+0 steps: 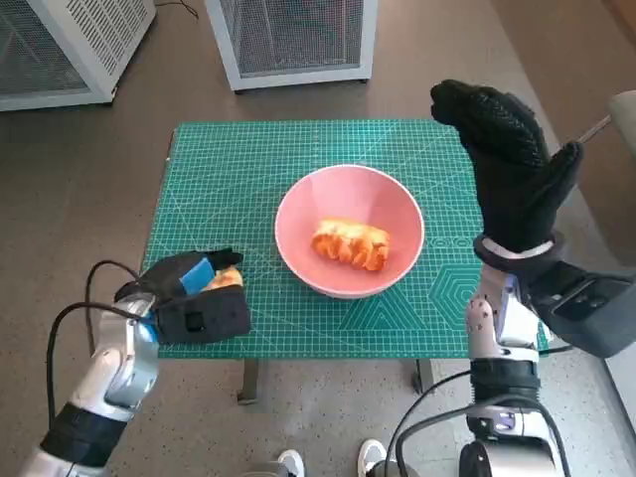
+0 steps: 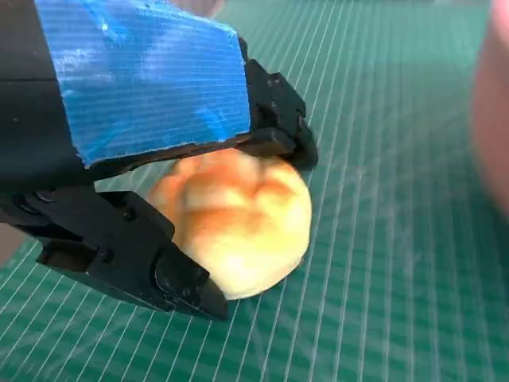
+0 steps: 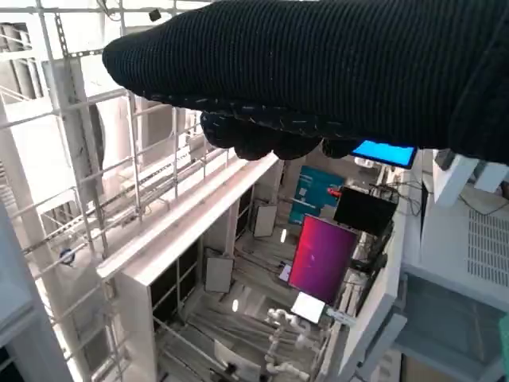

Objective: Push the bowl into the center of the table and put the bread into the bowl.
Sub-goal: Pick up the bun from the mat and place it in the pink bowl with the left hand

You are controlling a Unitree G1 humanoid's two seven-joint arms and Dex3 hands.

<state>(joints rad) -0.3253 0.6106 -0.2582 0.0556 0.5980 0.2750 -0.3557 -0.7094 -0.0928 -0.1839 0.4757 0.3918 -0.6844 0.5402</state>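
Head view shows the pink bowl (image 1: 350,231) sitting near the middle of the green mat (image 1: 248,169), with one bread roll (image 1: 350,244) already inside it. A second piece of bread (image 2: 238,221) rests on the mat near the front left corner, well apart from the bowl, and the left hand (image 1: 191,296) has its fingers (image 2: 135,255) closed around it from both sides. The right hand (image 1: 512,164) is raised above the table's right edge, fingers spread, holding nothing.

To do this step well, I judge the left hand should keep a gentle squeeze, lift straight up, and clear the bowl's rim before letting go.

The roll in the bowl lies with its long axis running left to right, tilted slightly. The held bread looks rounded; its long axis cannot be told.
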